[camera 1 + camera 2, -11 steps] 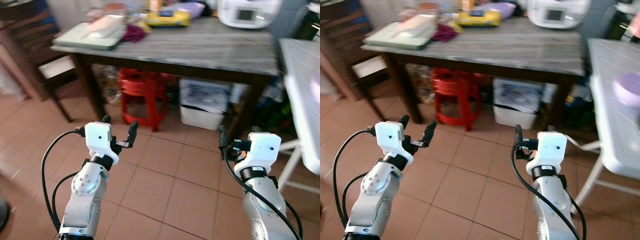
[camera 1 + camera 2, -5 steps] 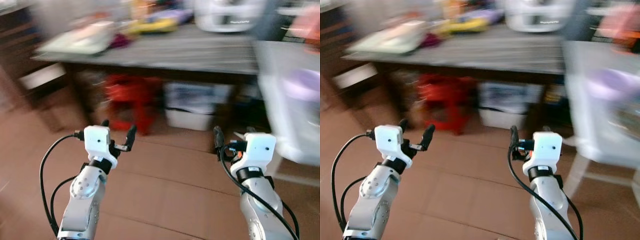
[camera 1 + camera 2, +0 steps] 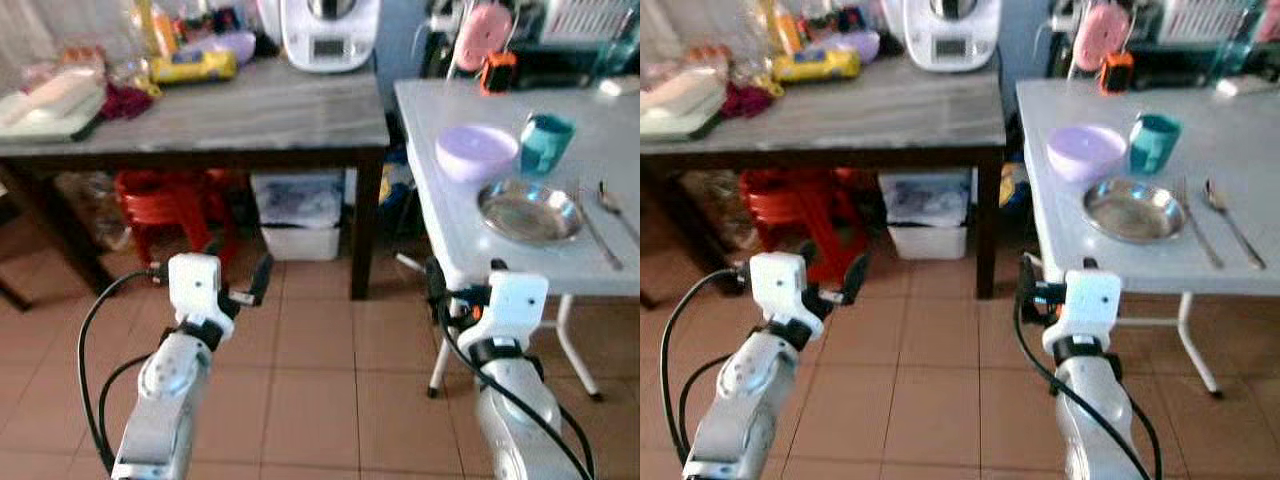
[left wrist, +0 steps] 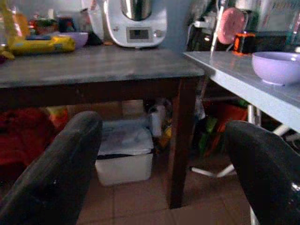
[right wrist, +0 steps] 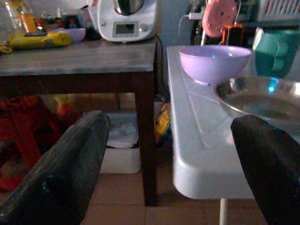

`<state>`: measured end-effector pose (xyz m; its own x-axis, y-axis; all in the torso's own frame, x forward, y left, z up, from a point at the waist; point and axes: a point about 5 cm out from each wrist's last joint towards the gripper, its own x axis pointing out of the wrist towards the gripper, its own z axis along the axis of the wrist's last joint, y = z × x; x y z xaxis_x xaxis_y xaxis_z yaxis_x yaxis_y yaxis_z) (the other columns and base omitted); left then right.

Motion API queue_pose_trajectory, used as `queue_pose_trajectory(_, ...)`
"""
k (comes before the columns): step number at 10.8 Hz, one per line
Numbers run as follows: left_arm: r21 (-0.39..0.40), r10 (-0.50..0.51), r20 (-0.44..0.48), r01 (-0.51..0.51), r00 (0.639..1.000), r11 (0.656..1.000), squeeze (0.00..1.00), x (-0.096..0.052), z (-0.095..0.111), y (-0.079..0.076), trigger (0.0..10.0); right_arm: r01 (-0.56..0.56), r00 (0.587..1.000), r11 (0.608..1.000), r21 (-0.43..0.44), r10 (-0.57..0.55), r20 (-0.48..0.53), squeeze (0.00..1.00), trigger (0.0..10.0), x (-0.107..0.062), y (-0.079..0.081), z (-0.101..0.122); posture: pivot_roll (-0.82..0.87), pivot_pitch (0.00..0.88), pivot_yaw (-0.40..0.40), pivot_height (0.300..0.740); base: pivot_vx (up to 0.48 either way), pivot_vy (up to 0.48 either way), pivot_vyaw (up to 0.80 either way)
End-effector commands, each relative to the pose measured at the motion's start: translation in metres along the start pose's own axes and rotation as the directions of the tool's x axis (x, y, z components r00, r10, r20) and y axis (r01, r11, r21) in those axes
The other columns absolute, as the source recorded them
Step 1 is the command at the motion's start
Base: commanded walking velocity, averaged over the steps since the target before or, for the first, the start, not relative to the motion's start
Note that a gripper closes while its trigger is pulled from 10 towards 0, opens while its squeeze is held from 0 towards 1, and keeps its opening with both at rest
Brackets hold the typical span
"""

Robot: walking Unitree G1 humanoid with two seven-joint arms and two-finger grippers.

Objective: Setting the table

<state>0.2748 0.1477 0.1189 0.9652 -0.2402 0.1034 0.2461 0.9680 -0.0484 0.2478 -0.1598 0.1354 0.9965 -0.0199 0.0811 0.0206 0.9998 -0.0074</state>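
A white table (image 3: 440, 215) stands at the right, its near corner just beyond my right gripper. On it are a purple bowl (image 3: 476, 152), a teal cup (image 3: 546, 143), a round metal plate (image 3: 529, 210), a fork (image 3: 590, 225) and a spoon (image 3: 612, 200). My right gripper (image 3: 465, 282) is open and empty, held higher than the table top, at its near edge. In the right wrist view, the bowl (image 5: 214, 61) and plate (image 5: 262, 96) lie ahead between the fingers (image 5: 56, 173). My left gripper (image 3: 240, 268) is open and empty, at the left over the tiles.
A dark wooden table with a grey top (image 3: 250, 110) stands ahead, carrying a white kitchen appliance (image 3: 318, 35), a yellow packet (image 3: 192, 66) and clutter. Under it are a red stool (image 3: 165, 195) and a white bin (image 3: 295, 210). Brown floor tiles (image 3: 320, 360) lie in front.
The camera has swung to the right, bringing the white table and its dishes into full view. Both arms hold the same raised pose with open fingers.
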Motion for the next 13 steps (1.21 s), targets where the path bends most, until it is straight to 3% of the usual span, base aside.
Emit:
queue_pose_trajectory(1,0.012,-0.009,-0.005,0.009,1.0,1.0,0.0,0.001,0.001,-0.001,10.0,0.001,1.0,1.0,-0.005,-0.001,-0.006,0.0,10.0,0.0,-0.002,-0.001,-0.05,0.061,0.082,0.74,0.0,-0.262,0.0)
queue_pose_trajectory(8,0.02,-0.02,-0.021,0.02,1.0,1.0,0.0,0.003,-0.003,-0.005,10.0,-0.003,1.0,1.0,-0.009,0.003,0.003,0.0,10.0,0.001,0.0,0.001,-0.05,0.068,0.086,0.74,0.0,-0.275,0.0)
queue_pose_trajectory(11,0.009,-0.006,-0.02,0.007,1.0,1.0,0.0,0.003,-0.004,-0.004,10.0,-0.019,1.0,1.0,0.004,0.019,-0.006,0.0,10.0,0.0,0.001,-0.001,-0.05,0.074,0.084,0.74,0.0,0.0,0.0)
queue_pose_trajectory(12,0.009,0.025,-0.018,-0.025,1.0,1.0,0.0,0.002,-0.005,0.001,10.0,-0.013,1.0,0.999,0.044,0.014,-0.009,0.0,10.0,0.001,0.001,-0.001,-0.05,0.075,0.083,0.74,0.0,0.0,0.0)
queue_pose_trajectory(13,0.02,0.078,-0.002,-0.078,0.997,0.997,0.0,0.0,-0.004,0.009,10.0,0.002,1.0,1.0,0.019,-0.002,-0.012,0.0,10.0,0.001,-0.003,-0.002,-0.04,0.072,0.078,0.74,0.0,0.0,0.0)
